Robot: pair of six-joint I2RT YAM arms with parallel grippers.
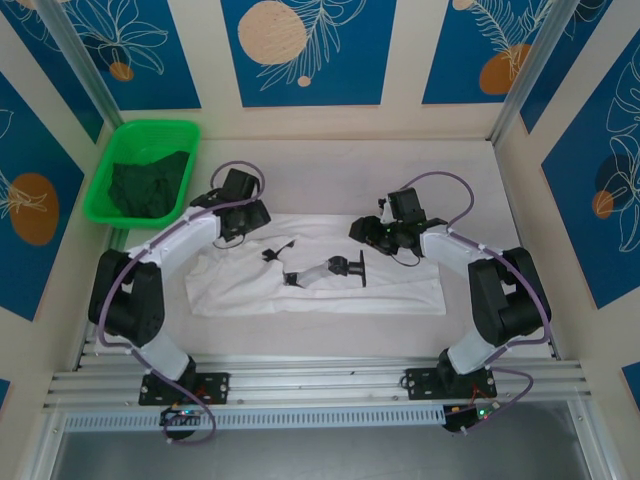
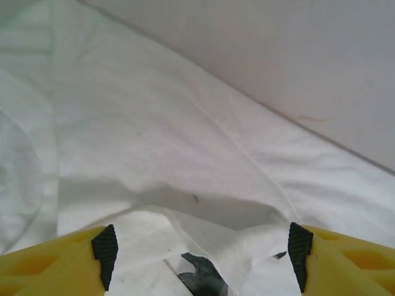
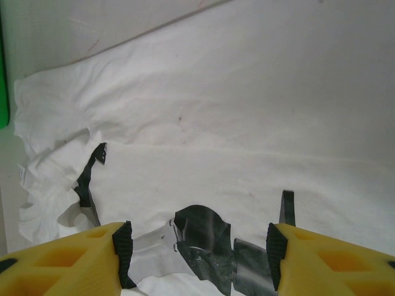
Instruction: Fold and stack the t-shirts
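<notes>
**Item 1:** white short-sleeved cloth t-shirt [image 1: 330,297]. It lies partly folded and rumpled at the centre of the pale tabletop [image 1: 330,170], with its long axis running 9 to 3 o'clock in the top view. I cannot tell which end holds the collar.

**Markings:** a black chest print [image 1: 345,268] shows as broken fragments among the folds, and no lettering is legible. The right wrist view shows the print close up [image 3: 200,243], plus a separate black sliver at 9 o'clock. The left wrist view catches only a scrap of it [image 2: 200,274] at 6 o'clock, along with bare table [image 2: 278,49] at 1 o'clock.

**Item 2:** plain dark green cloth t-shirt [image 1: 150,185], bunched inside a bright green plastic tray [image 1: 150,126] at 10 o'clock.

**Left gripper** [image 1: 248,228] [image 2: 202,246]: over the shirt's 10 o'clock corner, fingers spread wide and gripping nothing.

**Right gripper** [image 1: 368,232] [image 3: 199,243]: over the shirt's far edge, just right of centre, fingers likewise spread.
</notes>
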